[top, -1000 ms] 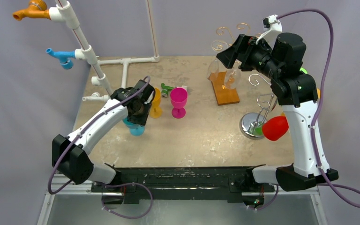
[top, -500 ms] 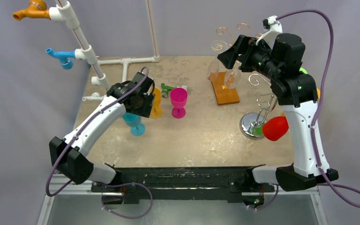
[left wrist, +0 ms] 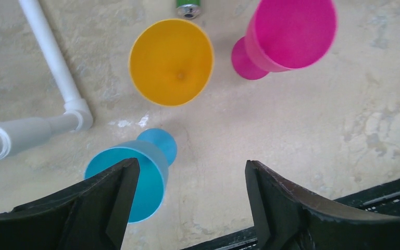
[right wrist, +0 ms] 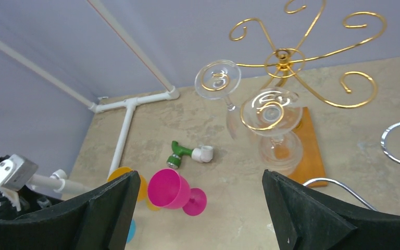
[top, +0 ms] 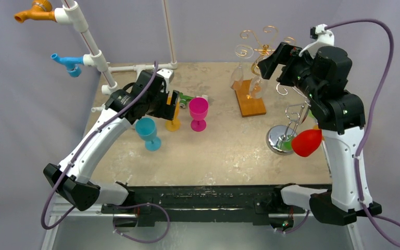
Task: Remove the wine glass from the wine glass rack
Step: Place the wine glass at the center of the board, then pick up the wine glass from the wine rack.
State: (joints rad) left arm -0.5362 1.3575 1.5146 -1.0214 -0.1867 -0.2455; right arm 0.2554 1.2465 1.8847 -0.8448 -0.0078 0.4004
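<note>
Ahead of the right claw [right wrist: 200,174] (jaws wide, empty) hangs the wine glass [right wrist: 272,112], seemingly apart.

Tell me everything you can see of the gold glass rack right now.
The gold rack is thin wire: curled arms spread from a central knob, ending in spiral hooks. It stands upright on an orange wooden base, back right on the table. A near glass and a far glass, both clear, hang upside down from neighbouring hooks; the rest are empty.
</note>
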